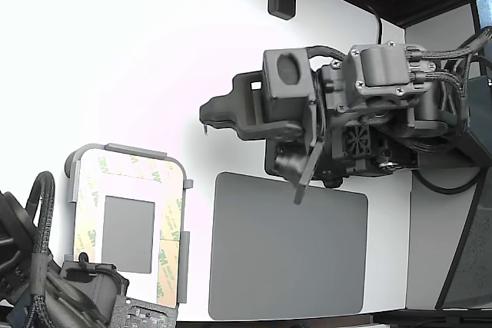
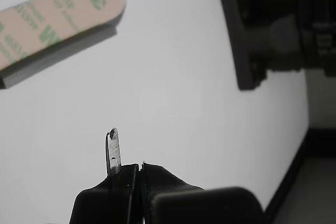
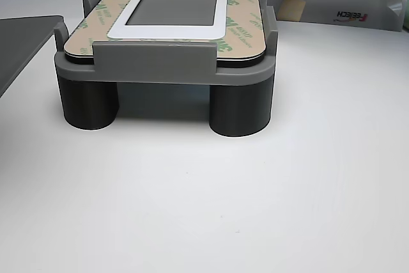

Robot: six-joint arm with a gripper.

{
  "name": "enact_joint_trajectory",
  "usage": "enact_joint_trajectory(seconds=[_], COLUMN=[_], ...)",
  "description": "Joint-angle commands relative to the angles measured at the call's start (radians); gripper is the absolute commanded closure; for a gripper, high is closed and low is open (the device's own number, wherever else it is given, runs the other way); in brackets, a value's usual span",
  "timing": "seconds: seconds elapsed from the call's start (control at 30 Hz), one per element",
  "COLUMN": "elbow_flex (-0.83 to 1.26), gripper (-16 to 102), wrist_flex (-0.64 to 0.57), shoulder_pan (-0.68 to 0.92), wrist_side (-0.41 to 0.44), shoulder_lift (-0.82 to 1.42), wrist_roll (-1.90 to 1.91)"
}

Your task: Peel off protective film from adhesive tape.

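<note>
The adhesive tape [image 1: 123,165] forms a tan frame around a small grey rectangle [image 1: 128,233] on a white plate [image 1: 129,187], at the exterior view's lower left. Its protective film [image 1: 172,217], printed with green 3M logos, lies flat on the strips. It also shows in the other view [image 3: 239,27] and as one strip in the wrist view [image 2: 52,17]. My gripper [image 1: 206,122] hovers over bare white table, apart from the plate, up and to the exterior view's right of it. In the wrist view the gripper [image 2: 137,167] has its black fingers together, with a thin metal tip [image 2: 113,150] sticking out and nothing held.
A light grey holder [image 3: 153,62] on round legs carries the plate. A dark grey rounded mat [image 1: 288,247] lies to the exterior view's right of it, below my arm. A second arm [image 1: 46,289] sits at the lower left corner. A box of scraps [image 3: 339,7] stands behind the holder.
</note>
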Motion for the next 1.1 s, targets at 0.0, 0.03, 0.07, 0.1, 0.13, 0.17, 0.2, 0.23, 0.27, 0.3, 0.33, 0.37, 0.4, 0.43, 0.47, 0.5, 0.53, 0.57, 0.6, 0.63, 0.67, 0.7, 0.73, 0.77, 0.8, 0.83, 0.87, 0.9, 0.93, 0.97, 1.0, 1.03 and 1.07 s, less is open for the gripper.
enact_joint_trajectory(seconds=[0.0, 0.03, 0.07, 0.1, 0.13, 0.17, 0.2, 0.23, 0.27, 0.3, 0.33, 0.37, 0.4, 0.43, 0.47, 0.5, 0.53, 0.57, 0.6, 0.63, 0.67, 0.7, 0.73, 0.77, 0.8, 0.83, 0.87, 0.9, 0.93, 0.97, 1.0, 1.03, 1.07], elbow_flex=[-0.026, -0.026, -0.026, -0.028, -0.035, -0.061, -0.092, -0.114, -0.12, -0.118, -0.118, -0.123, -0.138, -0.167, -0.201, -0.232, -0.256, -0.276, -0.299, -0.324, -0.347, -0.373, -0.4, -0.425, -0.449, -0.469, -0.485, -0.497, -0.505, -0.506, -0.505, -0.503, -0.503], gripper=[98, 98, 98, 98, 98, 98, 98, 98, 98, 98, 98, 98, 98, 98, 98, 98, 98, 98, 98, 98, 98, 98, 98, 98, 97, 97, 97, 97, 97, 97, 97, 97, 97], wrist_flex=[-0.112, -0.144, -0.176, -0.207, -0.235, -0.238, -0.229, -0.229, -0.244, -0.261, -0.273, -0.282, -0.285, -0.275, -0.255, -0.239, -0.232, -0.23, -0.222, -0.218, -0.21, -0.204, -0.201, -0.198, -0.193, -0.189, -0.187, -0.183, -0.183, -0.189, -0.201, -0.209, -0.212], shoulder_pan=[0.02, 0.034, 0.04, 0.046, 0.046, 0.046, 0.049, 0.061, 0.074, 0.092, 0.112, 0.132, 0.158, 0.189, 0.213, 0.241, 0.265, 0.287, 0.307, 0.328, 0.353, 0.373, 0.39, 0.407, 0.42, 0.434, 0.446, 0.457, 0.469, 0.482, 0.495, 0.512, 0.528], wrist_side=[-0.003, -0.005, -0.015, -0.034, -0.058, -0.077, -0.089, -0.092, -0.089, -0.087, -0.081, -0.074, -0.06, -0.037, -0.02, -0.002, 0.014, 0.028, 0.038, 0.049, 0.066, 0.081, 0.092, 0.101, 0.107, 0.117, 0.123, 0.132, 0.143, 0.153, 0.167, 0.187, 0.204], shoulder_lift=[-0.08, -0.107, -0.133, -0.158, -0.186, -0.227, -0.267, -0.301, -0.322, -0.336, -0.348, -0.362, -0.383, -0.411, -0.443, -0.471, -0.497, -0.518, -0.545, -0.572, -0.598, -0.627, -0.66, -0.689, -0.716, -0.739, -0.758, -0.775, -0.787, -0.798, -0.805, -0.815, -0.824], wrist_roll=[-0.14, -0.133, -0.13, -0.132, -0.135, -0.152, -0.166, -0.181, -0.21, -0.233, -0.233, -0.225, -0.215, -0.204, -0.198, -0.196, -0.199, -0.199, -0.206, -0.216, -0.221, -0.221, -0.219, -0.218, -0.219, -0.221, -0.221, -0.222, -0.221, -0.219, -0.215, -0.206, -0.198])
